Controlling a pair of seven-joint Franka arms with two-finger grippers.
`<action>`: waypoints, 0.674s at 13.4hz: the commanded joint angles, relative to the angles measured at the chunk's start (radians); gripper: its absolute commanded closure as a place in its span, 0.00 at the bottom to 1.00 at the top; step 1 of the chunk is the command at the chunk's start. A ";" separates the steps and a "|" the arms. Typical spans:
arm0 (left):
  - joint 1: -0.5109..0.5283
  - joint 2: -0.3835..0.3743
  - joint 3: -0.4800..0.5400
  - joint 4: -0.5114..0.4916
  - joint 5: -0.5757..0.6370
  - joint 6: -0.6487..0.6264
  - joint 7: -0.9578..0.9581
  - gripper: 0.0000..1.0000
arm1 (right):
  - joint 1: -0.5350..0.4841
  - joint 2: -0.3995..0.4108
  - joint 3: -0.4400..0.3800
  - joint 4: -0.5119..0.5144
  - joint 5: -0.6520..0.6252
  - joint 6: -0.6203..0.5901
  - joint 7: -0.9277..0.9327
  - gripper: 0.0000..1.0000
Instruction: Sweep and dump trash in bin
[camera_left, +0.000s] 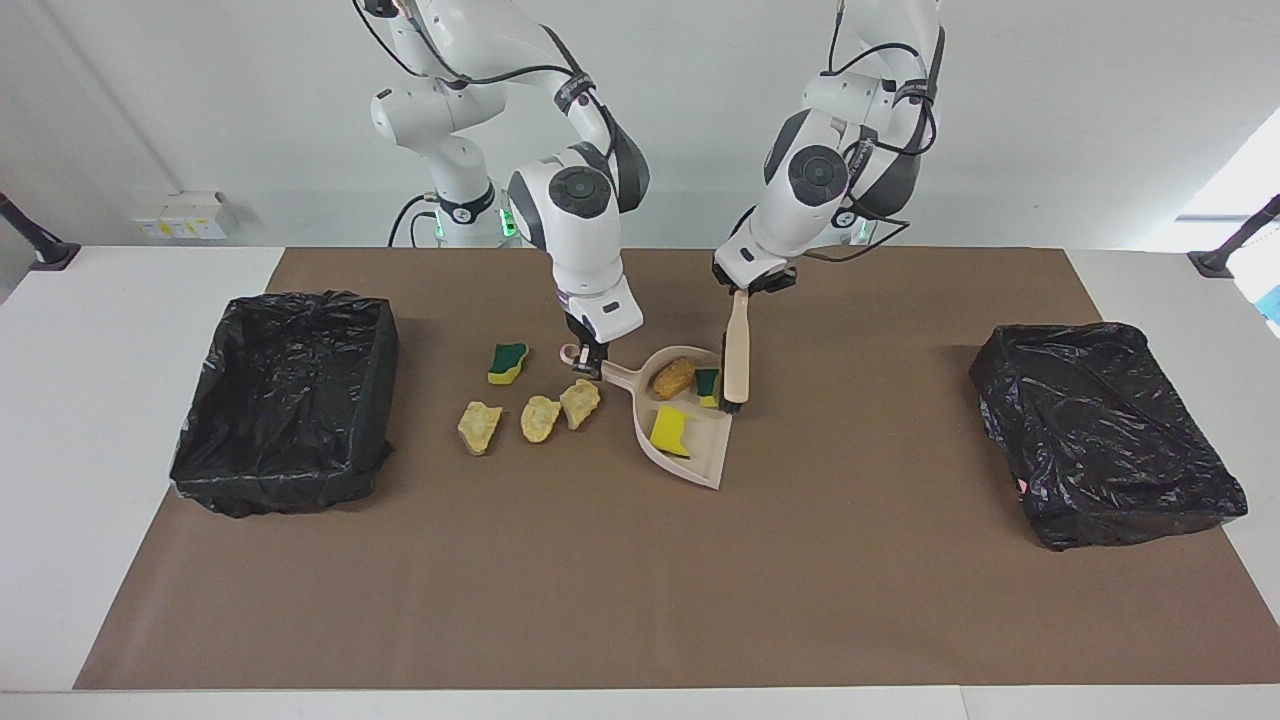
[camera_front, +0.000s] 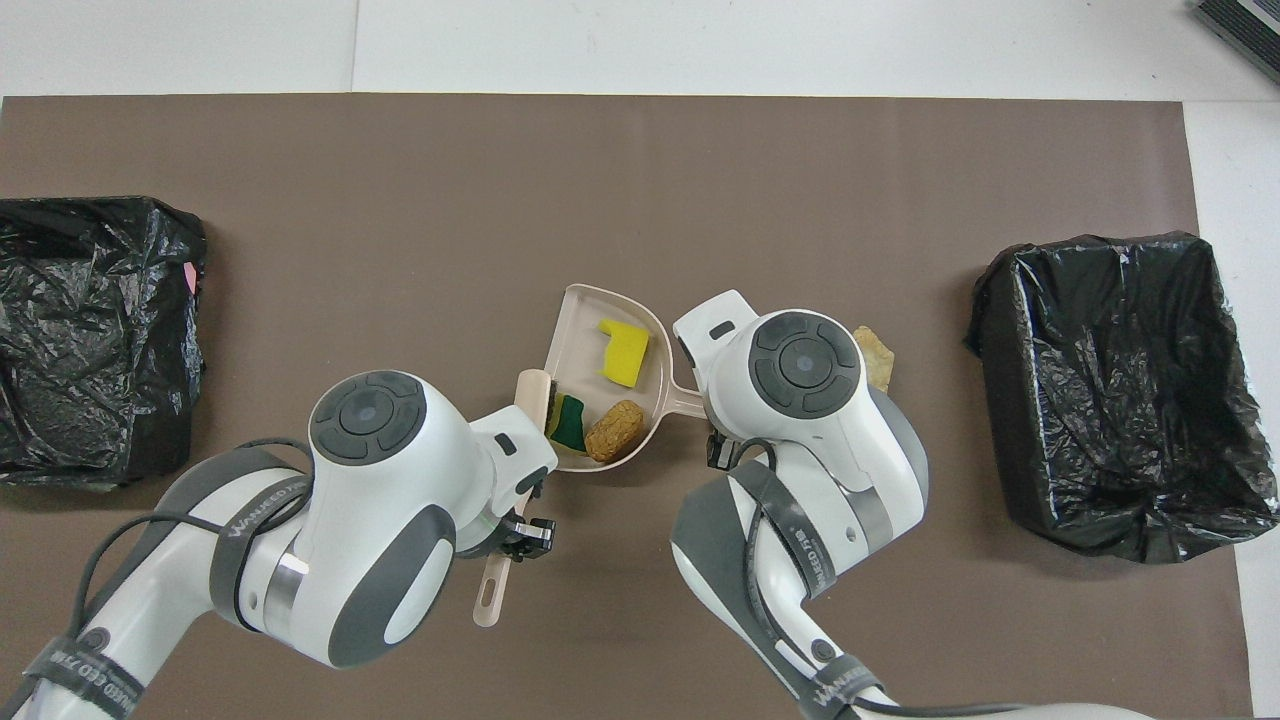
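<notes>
Robotics lab: bare white walls, paper-covered table.

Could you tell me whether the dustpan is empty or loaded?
Loaded: the dustpan holds a yellow sponge piece, a green-and-yellow sponge and an orange-brown lump.

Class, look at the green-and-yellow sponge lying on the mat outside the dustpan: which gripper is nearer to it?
The right gripper. Shut on the dustpan handle, it is beside the green-and-yellow sponge. The left gripper holds the brush at the dustpan's edge toward the left arm's end.
</notes>
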 joint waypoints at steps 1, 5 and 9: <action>-0.055 -0.095 0.012 -0.082 0.007 -0.046 -0.019 1.00 | 0.000 0.004 0.001 -0.006 0.022 0.023 -0.023 1.00; -0.072 -0.108 0.004 -0.067 0.007 -0.190 -0.019 1.00 | -0.002 0.006 0.001 -0.006 0.022 0.025 -0.019 1.00; -0.070 -0.112 0.007 -0.036 0.007 -0.354 -0.017 1.00 | 0.000 0.006 0.001 -0.006 0.022 0.028 -0.019 1.00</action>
